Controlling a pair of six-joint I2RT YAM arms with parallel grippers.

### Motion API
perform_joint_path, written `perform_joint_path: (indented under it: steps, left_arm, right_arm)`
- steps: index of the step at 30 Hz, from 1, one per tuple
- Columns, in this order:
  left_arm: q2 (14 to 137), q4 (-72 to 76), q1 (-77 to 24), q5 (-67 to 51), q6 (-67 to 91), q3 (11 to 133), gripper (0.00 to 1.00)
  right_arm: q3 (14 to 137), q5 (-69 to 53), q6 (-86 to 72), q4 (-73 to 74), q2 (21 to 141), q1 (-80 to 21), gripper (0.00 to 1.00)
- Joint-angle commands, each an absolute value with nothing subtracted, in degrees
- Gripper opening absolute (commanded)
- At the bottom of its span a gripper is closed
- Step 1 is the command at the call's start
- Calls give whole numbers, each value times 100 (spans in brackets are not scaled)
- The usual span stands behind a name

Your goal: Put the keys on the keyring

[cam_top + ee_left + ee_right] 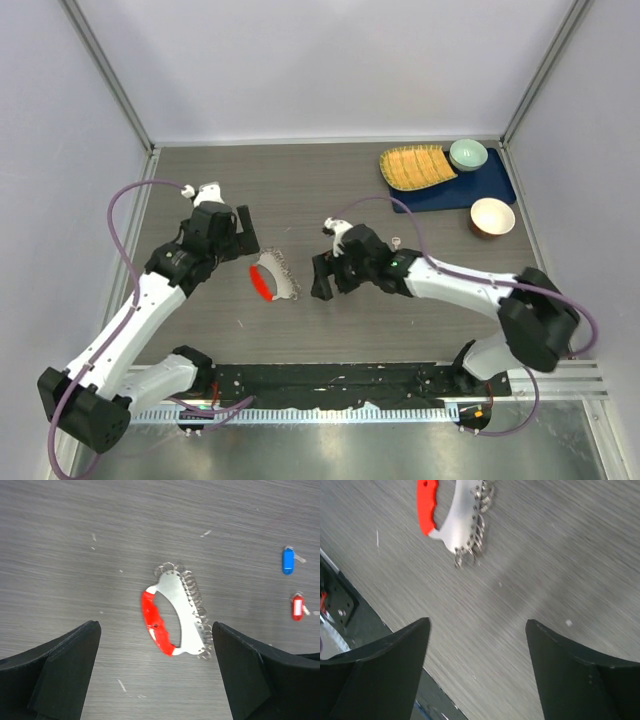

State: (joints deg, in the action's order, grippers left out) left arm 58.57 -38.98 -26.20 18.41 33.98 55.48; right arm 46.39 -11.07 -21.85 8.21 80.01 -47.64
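**Figure. Both arms poised over the keyring, seen from the near edge outward.**

Nearest the arm bases, the left tool (240, 240) and the right tool (322, 275) hang above the grey counter (400, 330). Each has its fingers spread wide and holds nothing. The keyring (272, 277) lies flat on the counter between them, touching neither.

The step in hand appears to be the first pick-up. It would go best if one tool pinned or lifted the keyring by its red grip, so that the ring-bearing edge faces the other arm. The other tool should take a key by its plastic head, leaving the metal end free to thread. The parts are small and thin, so a low, square approach is advisable.

In the left wrist view the keyring (175, 612) is a silvery crescent plate. It has a red grip along its curved outer side and a row of small wire rings along the opposite, straighter edge.

Just beyond it, well apart from the plate, lie a blue-headed key (287, 561) and a red-headed key (297, 606). Neither is on a ring. A third, pale-headed key lies beside the right arm.

At the far right corner stand a blue tray (490, 185), a woven mat (415, 167) and two bowls (468, 154).
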Motion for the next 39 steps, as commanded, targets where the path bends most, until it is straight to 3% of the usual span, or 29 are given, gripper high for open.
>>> perform_joint_path:
  steps: [1,4,7,10,17,39]
  left_arm:
    - [5380,-3947,-2540,2556,2716,5371,99]
    - [5098,-4034,-2461,2828,2751,5291,100]
    - [4852,-4043,-2443,3058,2751,5265,100]
    - [4659,-3955,-2408,3085,2733,5203,100]
    - [4535,-3946,-2303,2953,2733,5177,100]
    - [4561,-3841,-2109,2391,2830,5089,100]
  right_arm:
    - [5685,-896,-2382,790,8849,-5001,74]
    - [6379,-844,-2338,1299,9613,-5150,51]
    - [6740,-992,-2460,1353,10098,-5177,39]
    - [7057,-1195,-2531,1519,10449,-5212,34]
    - [7339,-1406,-2566,1740,10810,-5265,29]
    - [7488,-1661,-2654,1476,11224,-5300,23]
